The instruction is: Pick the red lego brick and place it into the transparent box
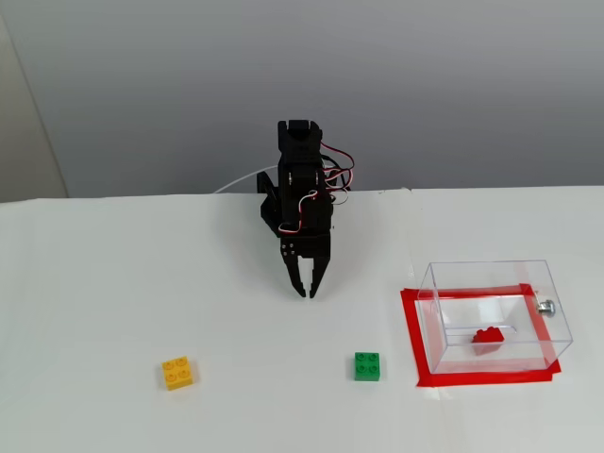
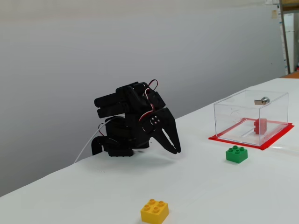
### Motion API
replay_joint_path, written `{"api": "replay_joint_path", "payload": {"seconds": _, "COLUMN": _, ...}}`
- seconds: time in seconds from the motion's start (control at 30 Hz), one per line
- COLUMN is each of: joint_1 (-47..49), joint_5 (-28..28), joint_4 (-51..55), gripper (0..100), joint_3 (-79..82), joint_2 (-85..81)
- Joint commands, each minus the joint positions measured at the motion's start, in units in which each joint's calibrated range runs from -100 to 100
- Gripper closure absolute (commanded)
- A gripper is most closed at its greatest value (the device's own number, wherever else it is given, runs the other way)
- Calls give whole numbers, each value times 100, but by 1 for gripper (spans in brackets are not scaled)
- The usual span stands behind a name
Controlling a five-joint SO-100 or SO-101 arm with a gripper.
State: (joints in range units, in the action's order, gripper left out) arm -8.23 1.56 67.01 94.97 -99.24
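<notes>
White bench point(image 1: 113, 283) and plain grey wall carry no readable writing or labels, and the red lego brick point(image 1: 488, 335) already lies on the floor of the transparent box point(image 1: 491, 274), which sits on red tape at about four o'clock from the arm in a fixed view. With the pincer point(image 1: 304, 293) empty, its fingers nearly together and pointing down near the arm's base, the placing looks done. I judge all that remains is for the arm to fold to rest, clear of the green brick point(image 1: 367, 365) and yellow brick point(image 1: 178, 372).
</notes>
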Motion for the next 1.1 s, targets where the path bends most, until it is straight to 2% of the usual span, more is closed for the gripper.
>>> {"api": "replay_joint_path", "payload": {"seconds": 0.0, "joint_1": 20, "joint_5": -21, "joint_4": 418, "gripper": 97, "joint_3": -175, "joint_2": -59}}
{"api": "replay_joint_path", "payload": {"seconds": 0.17, "joint_1": 13, "joint_5": -156, "joint_4": 775, "gripper": 97, "joint_3": -265, "joint_2": -59}}
{"api": "replay_joint_path", "payload": {"seconds": 1.07, "joint_1": -2, "joint_5": -135, "joint_4": 775, "gripper": 97, "joint_3": -293, "joint_2": -51}}
